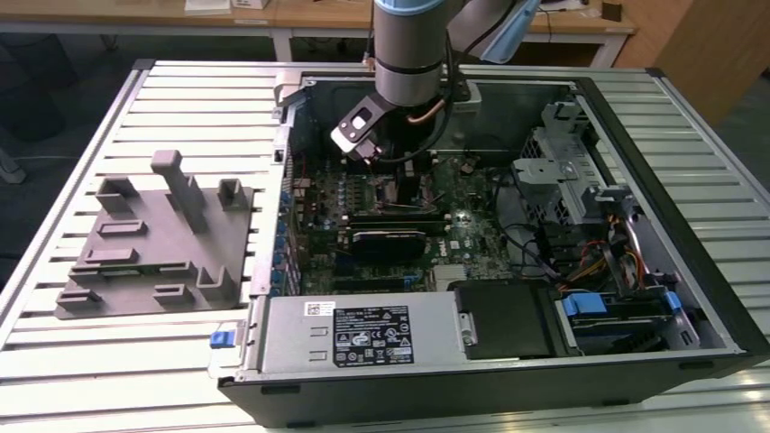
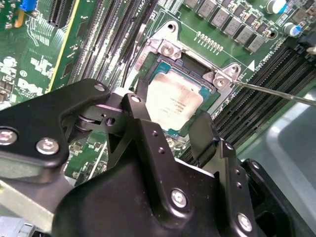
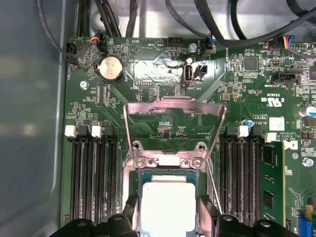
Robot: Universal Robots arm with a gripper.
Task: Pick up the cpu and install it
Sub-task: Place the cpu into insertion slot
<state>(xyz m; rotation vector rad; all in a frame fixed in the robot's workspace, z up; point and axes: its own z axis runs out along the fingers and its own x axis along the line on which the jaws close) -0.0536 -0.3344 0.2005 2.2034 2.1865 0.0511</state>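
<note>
My gripper (image 2: 170, 112) is part open around the cpu (image 3: 168, 202), one black finger (image 2: 140, 106) beside each of two opposite edges. The chip lies right under my palm, in the opening of the socket (image 2: 168, 47). So the pick-up is done and the cpu is at its seat, though I can't tell if it is fully down. Not yet done: the plate (image 3: 174, 106) stands raised just past my fingertips and the lever (image 2: 276, 92) is swung free beside me. The cpu top is flat, square, dull silver. The plate is thin stamped metal, the lever a slim wire rod, and the board (image 3: 148, 74) is green and crowded.
</note>
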